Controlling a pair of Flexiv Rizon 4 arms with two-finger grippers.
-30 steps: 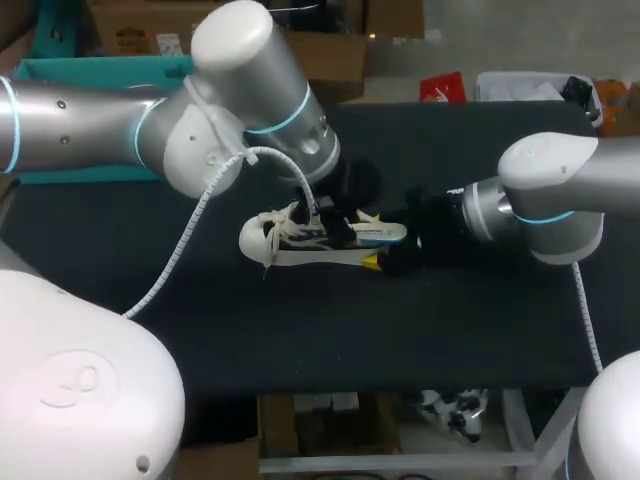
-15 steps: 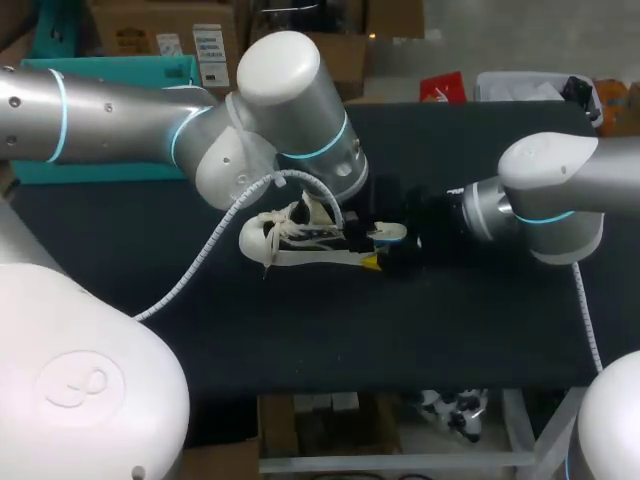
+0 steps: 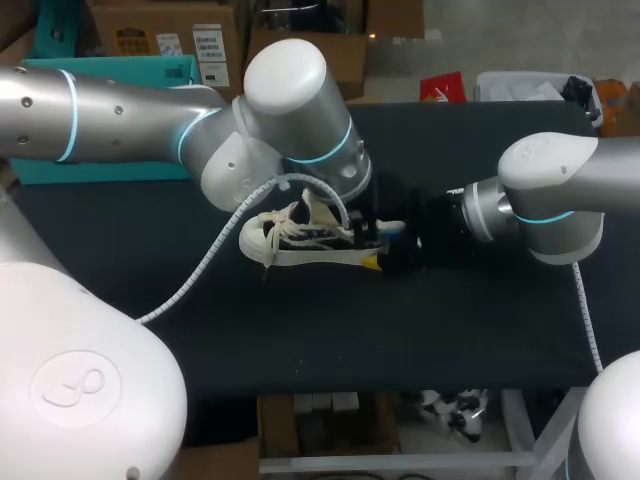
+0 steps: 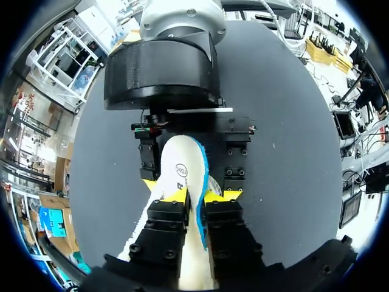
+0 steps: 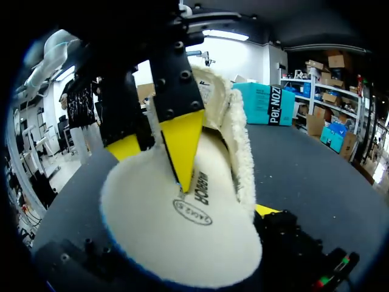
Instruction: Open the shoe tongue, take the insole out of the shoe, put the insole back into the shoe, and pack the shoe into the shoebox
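**Desk:** What does the frame show?

**Photographer:** A white shoe [image 3: 290, 245] lies near the middle of the black tabletop [image 3: 300, 330], toe toward the left edge and heel toward the right edge. The left arm [image 3: 290, 130] hangs over it. The left fingers [image 4: 173, 196] are pressed together on the white, blue-edged insole [image 4: 182, 173], one yellow tip on each face. From that grip the insole runs out ahead of them, over the heel.

**Desk:** And the other side?

**Photographer:** The right arm [image 3: 550, 200] comes in from the right edge. The right fingers [image 3: 371, 262] stand at the heel, one yellow tip against the sole. Whether they clamp the shoe, I cannot tell.

**Desk:** What differs from a second ago?

**Photographer:** The left arm's big joint now sits farther toward the right edge, closer over the heel. A second ago a long blue-edged strip of insole showed past the heel from above. Now only a short end peeks out beside the right fingers. The shoe and the right arm are where they were.
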